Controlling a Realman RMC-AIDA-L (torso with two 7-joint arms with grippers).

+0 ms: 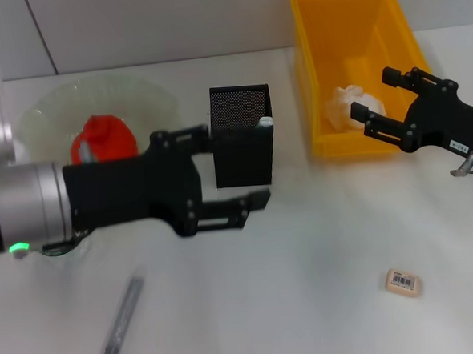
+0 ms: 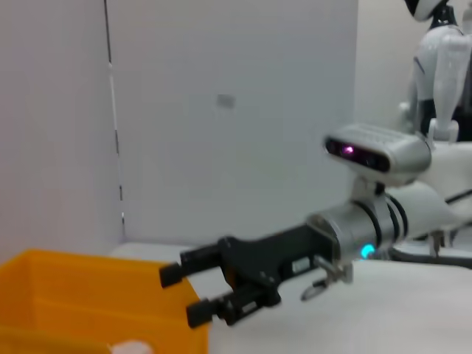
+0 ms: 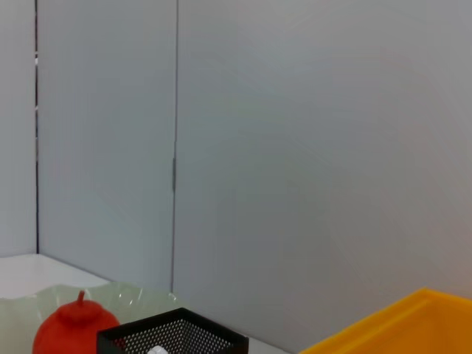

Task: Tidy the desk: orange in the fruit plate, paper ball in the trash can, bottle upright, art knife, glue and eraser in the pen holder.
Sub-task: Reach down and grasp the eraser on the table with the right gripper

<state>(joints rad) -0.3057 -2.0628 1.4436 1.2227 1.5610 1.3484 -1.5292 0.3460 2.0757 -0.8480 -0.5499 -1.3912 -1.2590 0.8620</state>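
The eraser (image 1: 403, 281) lies flat, barcode label up, near the worktop's (image 1: 305, 245) front right corner, well apart from both pincers. The right pincer (image 1: 374, 104) hangs above the near right side of the yellow bin (image 1: 315, 76), its fingers spread apart and gripping nothing; the left wrist view shows the same pincer (image 2: 184, 295) over the bin's (image 2: 81, 295) rim. Just beyond its fingertips, inside the bin, sits the crumpled white paper ball (image 1: 352, 102).

The art knife (image 1: 117, 329), a slim grey bar, lies slantwise near the front left edge of the worktop, in front of and below the left pincer (image 1: 234, 169). That pincer is raised over the middle of the worktop with its fingers wide apart and empty, one finger reaching toward the black mesh pen holder (image 1: 242, 136), the other lower and nearer the front. A white cap shows at the holder's right inner corner.

Toward the back left, the clear fruit plate (image 1: 48, 116) holds a red-orange fruit (image 1: 101, 137) with a small stem knob, partly hidden behind the left arm. The right wrist view shows the fruit (image 3: 74, 328), plate, holder (image 3: 173, 335) and bin side by side against the pale wall.
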